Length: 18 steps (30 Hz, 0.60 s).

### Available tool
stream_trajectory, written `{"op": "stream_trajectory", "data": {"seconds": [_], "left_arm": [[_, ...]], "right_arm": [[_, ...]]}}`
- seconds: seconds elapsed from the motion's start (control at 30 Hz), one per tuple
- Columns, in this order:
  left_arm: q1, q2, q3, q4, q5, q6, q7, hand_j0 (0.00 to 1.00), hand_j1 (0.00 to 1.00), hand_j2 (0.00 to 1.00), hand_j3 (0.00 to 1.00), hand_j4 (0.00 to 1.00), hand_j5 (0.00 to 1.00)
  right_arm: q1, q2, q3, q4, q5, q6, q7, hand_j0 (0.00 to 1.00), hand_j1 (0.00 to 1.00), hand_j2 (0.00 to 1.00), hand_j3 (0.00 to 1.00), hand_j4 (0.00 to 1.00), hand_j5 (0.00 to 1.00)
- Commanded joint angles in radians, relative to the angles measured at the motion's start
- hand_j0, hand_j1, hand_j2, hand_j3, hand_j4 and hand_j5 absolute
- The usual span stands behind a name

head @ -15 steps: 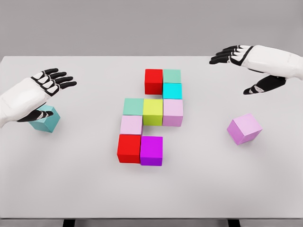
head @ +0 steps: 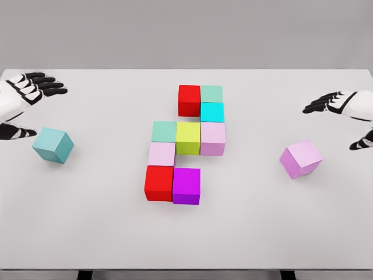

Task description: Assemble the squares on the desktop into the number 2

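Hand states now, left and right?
Left hand: open, fingers spread, holding nothing.
Right hand: open, fingers spread, holding nothing.

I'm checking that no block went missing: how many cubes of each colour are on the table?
Red: 2
Mint green: 2
Cyan: 1
Yellow-green: 1
Pale pink: 2
Magenta: 1
Teal: 1
Lilac: 1
Total: 11

Single head view, set high, facing forward and down over the worktop [head: 233,233]; mid-distance, far edge visible. Left hand [head: 17,99] and right hand [head: 347,114] flank the frame's edges.
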Motion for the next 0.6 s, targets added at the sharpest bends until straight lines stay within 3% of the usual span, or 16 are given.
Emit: {"op": "stream_trajectory", "data": {"seconds": [0.0, 0.03, 0.13, 0.27, 0.43, 0.57], "left_arm": [[0.000, 0.103, -0.057, -0.025, 0.207, 0.000, -0.257, 1.00, 1.00, 1.00, 1.00, 1.00, 1.00], [-0.021, 0.097, -0.053, -0.031, 0.219, 0.049, -0.357, 1.00, 1.00, 1.00, 1.00, 1.00, 1.00], [-0.057, 0.071, -0.056, -0.034, 0.253, 0.243, -0.451, 1.00, 1.00, 1.00, 1.00, 1.00, 1.00], [-0.081, 0.019, -0.059, -0.043, 0.217, 0.384, -0.462, 1.00, 1.00, 1.00, 1.00, 1.00, 1.00], [-0.104, -0.150, -0.060, -0.040, -0.014, 0.392, -0.462, 1.00, 1.00, 1.00, 1.00, 1.00, 1.00], [-0.094, -0.167, -0.070, -0.040, -0.043, 0.396, -0.462, 1.00, 1.00, 1.00, 1.00, 1.00, 1.00]], "right_arm": [[0.000, -0.064, 0.034, -0.066, -0.019, 0.003, -0.001, 1.00, 1.00, 1.00, 1.00, 1.00, 1.00], [0.000, -0.064, 0.037, -0.069, -0.019, 0.003, -0.001, 1.00, 1.00, 1.00, 1.00, 1.00, 1.00], [0.000, -0.061, 0.038, -0.089, -0.020, 0.003, -0.001, 1.00, 1.00, 1.00, 1.00, 1.00, 1.00], [0.006, -0.053, 0.038, -0.092, -0.020, 0.040, -0.001, 1.00, 1.00, 1.00, 1.00, 1.00, 1.00], [0.014, -0.012, 0.060, -0.092, -0.014, 0.209, -0.001, 1.00, 1.00, 1.00, 1.00, 1.00, 1.00], [0.012, 0.048, 0.061, -0.088, 0.006, 0.264, -0.001, 1.00, 1.00, 1.00, 1.00, 1.00, 1.00]]}}
